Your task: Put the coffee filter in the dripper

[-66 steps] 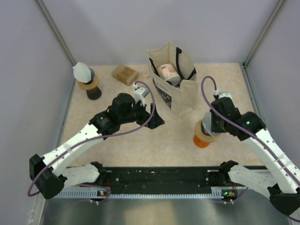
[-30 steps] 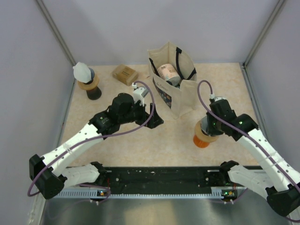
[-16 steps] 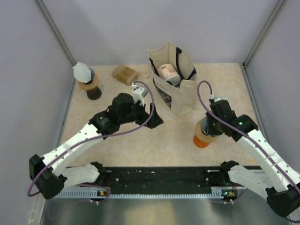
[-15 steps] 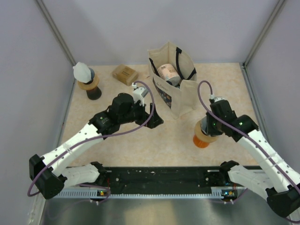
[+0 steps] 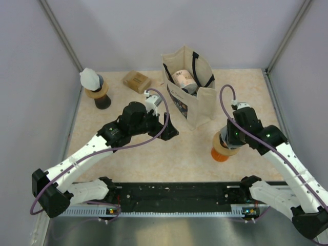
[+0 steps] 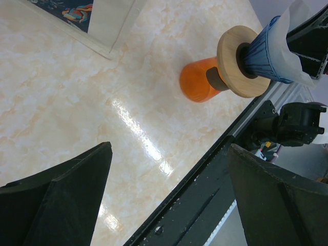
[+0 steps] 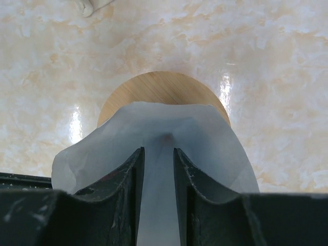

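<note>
Top view: the right gripper (image 5: 229, 134) hangs straight above the dripper (image 5: 224, 145) on its orange cup (image 5: 219, 155), its arm bent in from the right. The left gripper (image 5: 170, 131) sits well apart.

Left wrist: wide-open left jaws, and beyond them the coffee filter (image 6: 291, 48), seated in the cone.

Right wrist: the fingers (image 7: 125, 189) stand narrowly parted around the filter's fold; whether they grip it cannot be told.

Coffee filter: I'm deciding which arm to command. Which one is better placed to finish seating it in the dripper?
Right. The right gripper is directly over the dripper, at the coffee filter; the left gripper hangs open, off to the side.
</note>
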### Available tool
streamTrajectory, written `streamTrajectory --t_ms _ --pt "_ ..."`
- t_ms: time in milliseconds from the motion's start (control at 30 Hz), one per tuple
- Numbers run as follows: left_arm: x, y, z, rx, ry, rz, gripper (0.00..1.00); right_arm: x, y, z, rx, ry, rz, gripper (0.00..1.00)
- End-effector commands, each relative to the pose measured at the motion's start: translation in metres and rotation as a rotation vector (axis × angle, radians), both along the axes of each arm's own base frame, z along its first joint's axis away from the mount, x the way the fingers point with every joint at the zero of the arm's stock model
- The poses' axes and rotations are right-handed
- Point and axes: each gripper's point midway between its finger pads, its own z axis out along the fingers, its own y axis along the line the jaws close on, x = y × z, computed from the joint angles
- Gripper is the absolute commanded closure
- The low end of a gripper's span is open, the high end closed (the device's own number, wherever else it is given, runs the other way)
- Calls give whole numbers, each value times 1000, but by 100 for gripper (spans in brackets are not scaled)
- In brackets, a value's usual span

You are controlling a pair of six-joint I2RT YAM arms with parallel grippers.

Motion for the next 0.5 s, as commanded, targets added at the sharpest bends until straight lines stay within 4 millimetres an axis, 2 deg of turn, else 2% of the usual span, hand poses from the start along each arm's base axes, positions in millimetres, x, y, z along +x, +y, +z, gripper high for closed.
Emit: streamTrajectory --t_ms 0,267,467 --pt "7 -5 21 -37 -48 -1 1 8 -3 30 19 -90 -14 69" --pt "7 -6 21 -41 -47 -4 1 8 -4 37 19 -103 -13 64" --pt "8 -7 22 -42 -49 -10 1 9 -3 58 44 -158 -7 61"
